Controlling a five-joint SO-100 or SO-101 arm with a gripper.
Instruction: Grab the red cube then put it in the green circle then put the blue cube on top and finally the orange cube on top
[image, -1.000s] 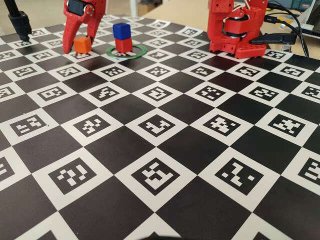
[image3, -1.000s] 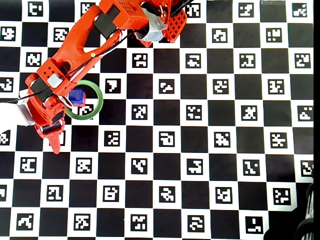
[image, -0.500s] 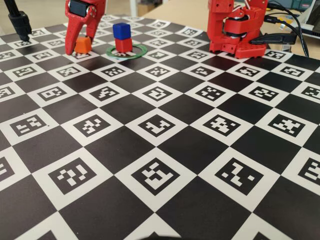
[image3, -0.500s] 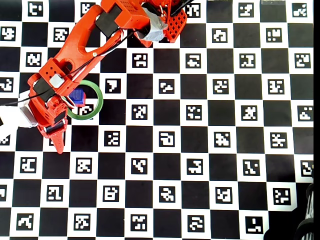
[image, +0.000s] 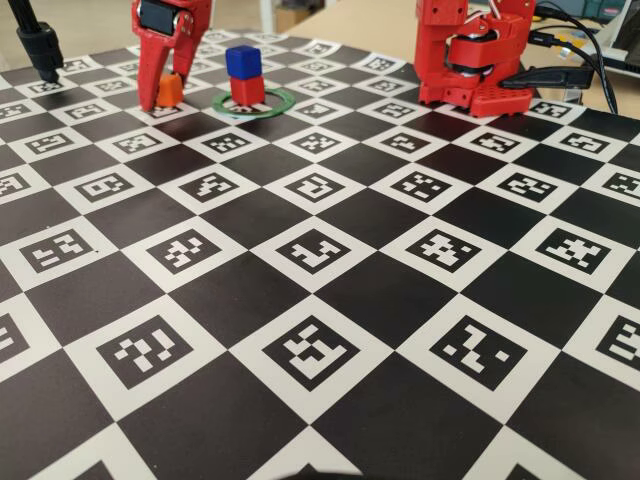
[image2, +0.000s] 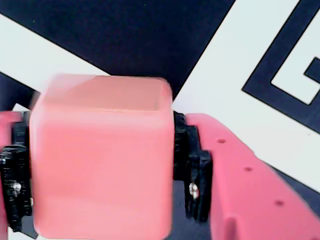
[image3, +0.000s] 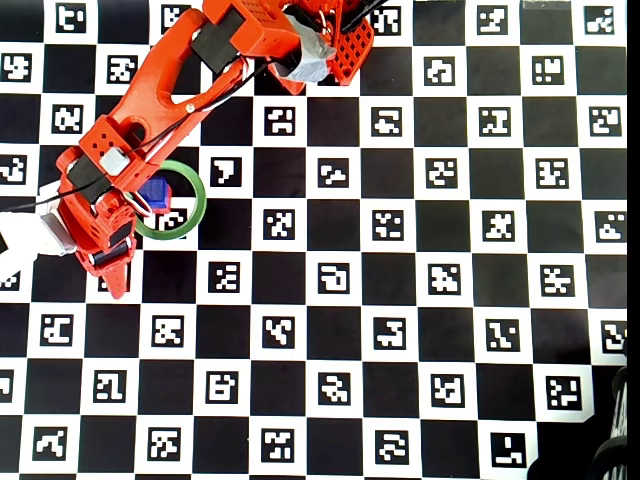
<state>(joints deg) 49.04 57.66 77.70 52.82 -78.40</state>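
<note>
- The gripper (image: 166, 98) pointed down just left of the green circle (image: 279, 103) in the fixed view, clamped on the orange cube (image2: 102, 157).
- The arm hid part of the blue cube (image3: 156, 190) from overhead.

board (image: 330, 330) open in front; blue cube (image: 242, 61) stack stands just beside the tool (image: 168, 98).
</note>
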